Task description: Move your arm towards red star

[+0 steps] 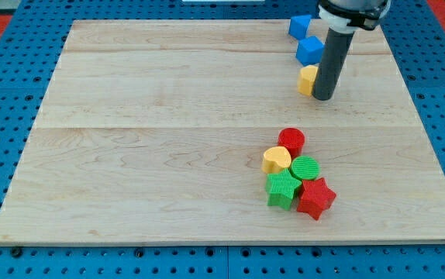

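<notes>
**Asker:** Where does the red star sit?

**Describer:** The red star (pixel 316 198) lies on the wooden tabletop (pixel 145 147) toward the view's bottom right. It is the lowest, rightmost piece of a tight cluster. Touching it on the view's left is a green star (pixel 283 188); just above it is a green round block (pixel 305 167). Farther up from the star are a yellow heart (pixel 276 160) and a red cylinder (pixel 291 141).

**Asker:** And the arm?

**Describer:** There is no claw, only a dark rod, so nothing opens or closes. My tip (pixel 323 98) rests well above the red star, toward the view's top, touching a yellow block (pixel 308 79). Two blue blocks (pixel 309 51) (pixel 300 26) lie higher still.

**Asker:** How should the approach go?

**Describer:** I judge a path down the view, kept slightly right of the star, is best. That avoids the green round block, whose right edge sits between tip and star on a straight line. Stop just beside the star without scattering the cluster.
</notes>
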Controlling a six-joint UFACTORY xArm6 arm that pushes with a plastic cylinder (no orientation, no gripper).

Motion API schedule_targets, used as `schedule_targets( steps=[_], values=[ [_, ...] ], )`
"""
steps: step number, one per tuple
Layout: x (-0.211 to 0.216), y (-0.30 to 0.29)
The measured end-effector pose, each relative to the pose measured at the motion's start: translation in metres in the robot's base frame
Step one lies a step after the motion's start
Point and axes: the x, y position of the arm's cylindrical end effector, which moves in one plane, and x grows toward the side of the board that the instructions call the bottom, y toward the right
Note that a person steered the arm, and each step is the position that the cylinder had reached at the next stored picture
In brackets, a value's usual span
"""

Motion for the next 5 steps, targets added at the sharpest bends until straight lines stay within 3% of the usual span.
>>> schedule_targets(
  steps=[1, 2, 4, 5],
  values=[
    [0.024, 0.025],
    [0.099, 0.056],
    [0.238, 0.041],
    [0.243, 0.001]
  ],
)
